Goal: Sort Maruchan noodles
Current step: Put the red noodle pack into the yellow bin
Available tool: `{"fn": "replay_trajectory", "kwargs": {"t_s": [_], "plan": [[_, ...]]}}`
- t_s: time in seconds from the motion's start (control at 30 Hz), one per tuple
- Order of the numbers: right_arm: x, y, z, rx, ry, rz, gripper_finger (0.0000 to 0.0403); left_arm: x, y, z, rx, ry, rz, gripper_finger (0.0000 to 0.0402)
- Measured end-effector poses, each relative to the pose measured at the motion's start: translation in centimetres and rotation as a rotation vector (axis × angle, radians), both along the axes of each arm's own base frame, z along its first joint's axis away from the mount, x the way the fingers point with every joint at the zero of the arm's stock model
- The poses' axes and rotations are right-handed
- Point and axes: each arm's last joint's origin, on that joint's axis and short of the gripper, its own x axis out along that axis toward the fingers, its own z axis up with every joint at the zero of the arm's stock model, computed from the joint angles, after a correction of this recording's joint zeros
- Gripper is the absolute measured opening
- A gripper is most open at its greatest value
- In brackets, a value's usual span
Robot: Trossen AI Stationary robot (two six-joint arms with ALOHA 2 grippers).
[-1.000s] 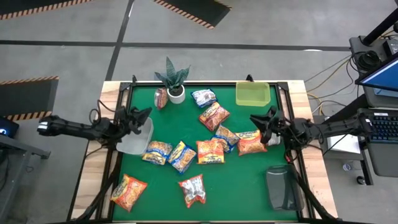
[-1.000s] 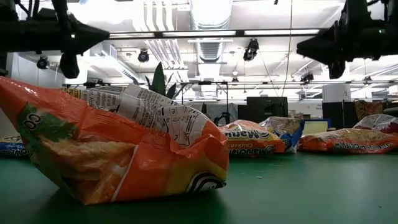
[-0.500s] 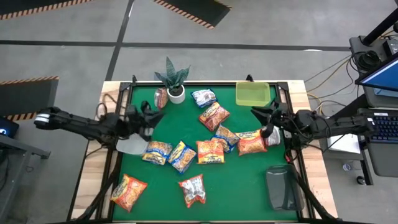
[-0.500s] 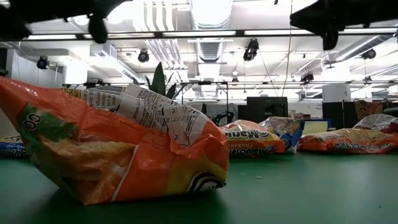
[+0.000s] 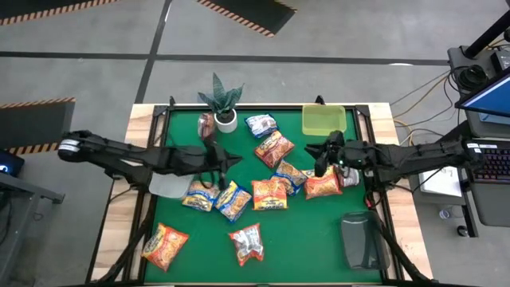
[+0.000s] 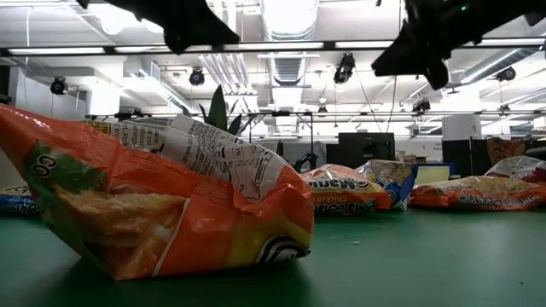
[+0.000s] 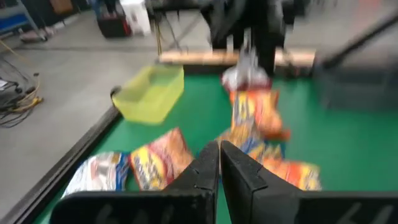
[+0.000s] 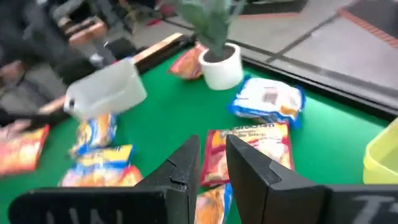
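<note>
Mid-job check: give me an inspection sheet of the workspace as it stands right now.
Surface: green mat in a black-edged wooden frame.
Job's things: crinkly plastic noodle packets scattered mid-table; an orange-red one, a red-silver one, another orange one at the near left corner.
Clutter: lime-green square tray, potted plant in a white pot, clear tub, grey bin.
Grippers: left gripper shut, empty, above the mat; right gripper slightly apart, empty.
Cables: loose wires beside the table's right edge.
Surroundings: laptop, striped floor tape.
</note>
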Motion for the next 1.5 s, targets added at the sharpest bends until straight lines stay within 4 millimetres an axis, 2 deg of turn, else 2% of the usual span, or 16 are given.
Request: {"fn": "replay_trajectory", "kwargs": {"t_s": [0.17,0.33,0.5,0.77,1.1,1.33,1.5], "plan": [[1.1,-1.5,-0.9,0.092,0.049,-0.079,0.0068,2.4,0.1,-1.3,0.078,0.112,-0.013,0.0000],[2.1,-3.7,-1.8,0.192,0.083,-0.069,0.0068,4.1,1.1,-2.7,0.119,0.183,0.003,0.0000],[2.7,-5.9,-3.6,0.279,0.162,-0.070,0.0068,4.7,2.1,-4.0,0.106,0.224,0.025,0.0000],[3.4,-8.5,-6.3,0.354,0.253,-0.126,0.0068,5.5,2.4,-5.6,0.098,0.270,0.022,0.0000],[4.4,-10.1,-7.7,0.331,0.249,-0.148,0.0068,6.2,2.7,-6.5,0.097,0.272,0.034,0.0000],[4.8,-10.4,-7.3,0.287,0.196,-0.142,0.0068,6.7,3.6,-7.0,0.093,0.257,0.060,0.0000],[5.2,-10.5,-6.9,0.264,0.140,-0.136,0.0068,7.6,3.8,-8.4,0.100,0.249,0.063,0.0000]]}}
